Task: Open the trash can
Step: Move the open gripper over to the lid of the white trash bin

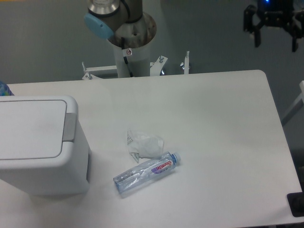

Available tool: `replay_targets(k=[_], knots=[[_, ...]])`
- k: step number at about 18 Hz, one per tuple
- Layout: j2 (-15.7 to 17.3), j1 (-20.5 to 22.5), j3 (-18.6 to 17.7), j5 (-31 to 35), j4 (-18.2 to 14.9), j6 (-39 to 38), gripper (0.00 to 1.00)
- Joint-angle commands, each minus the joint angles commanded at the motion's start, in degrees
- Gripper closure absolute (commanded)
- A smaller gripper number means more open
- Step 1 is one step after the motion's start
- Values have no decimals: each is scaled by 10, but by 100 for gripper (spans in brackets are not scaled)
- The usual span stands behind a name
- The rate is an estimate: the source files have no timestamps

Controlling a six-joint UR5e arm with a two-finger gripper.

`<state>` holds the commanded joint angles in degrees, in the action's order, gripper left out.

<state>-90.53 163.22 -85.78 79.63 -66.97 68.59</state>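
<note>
Camera view: trash can point(40, 142) lid down on the worktop point(213, 123).
Claw point(275, 40) hangs far off at upper right, seemingly spread apart, grasping nothing.

arm point(114, 16): silver-grey joints, light blue round cap
base column point(131, 54): white, small red-marked sticker
end effector point(275, 28): black, two fingers
</note>
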Motion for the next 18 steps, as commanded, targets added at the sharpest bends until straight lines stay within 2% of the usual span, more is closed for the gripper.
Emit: replay_targets(k=[4,12,18], knots=[[1,-27,10,-20,4,-130,0],[-12,-61,41,-91,4,-307,0],[-27,-127,37,-108,4,-449,0]])
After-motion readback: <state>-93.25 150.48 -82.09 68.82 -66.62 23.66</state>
